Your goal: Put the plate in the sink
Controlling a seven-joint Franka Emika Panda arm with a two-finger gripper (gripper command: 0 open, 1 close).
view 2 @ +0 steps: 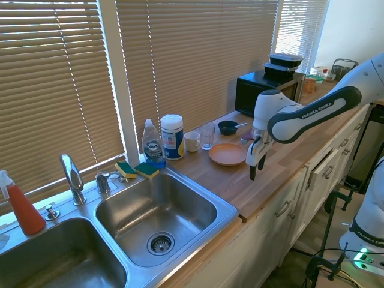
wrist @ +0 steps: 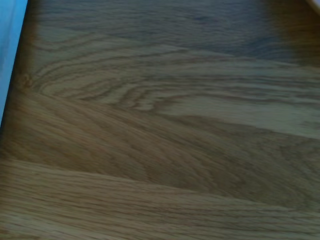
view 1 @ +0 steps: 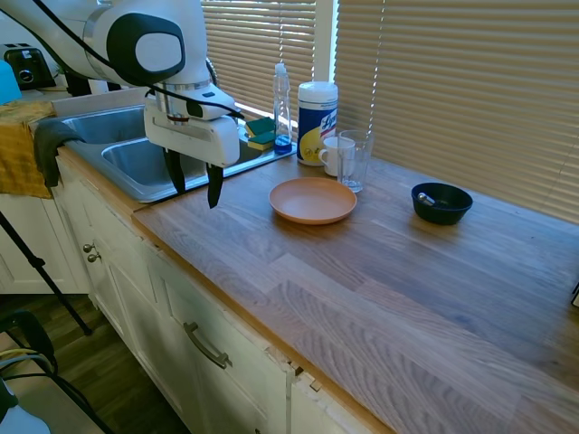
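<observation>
Evidently no grasp had begun: the claw (view 1: 194, 183) hung spread and empty above the wooden bench (view 1: 380, 271), near its front edge, pointing straight down as if ready to descend. The peach-orange plate (view 1: 313, 200) lay flat on the bench, apart from the claw, just beside a clear glass (view 1: 355, 159) and a white mug (view 1: 336, 155). The sink (view 2: 157, 211) stood beyond, its nearer basin bare, leaving room to receive the plate.

Mid-right of the frame, the gripper (view 2: 254, 166) hangs above the wooden countertop (view 2: 240, 186), fingers parted, near the peach-orange plate (view 2: 227, 154); steel sink (view 2: 180, 180) lower left.
</observation>
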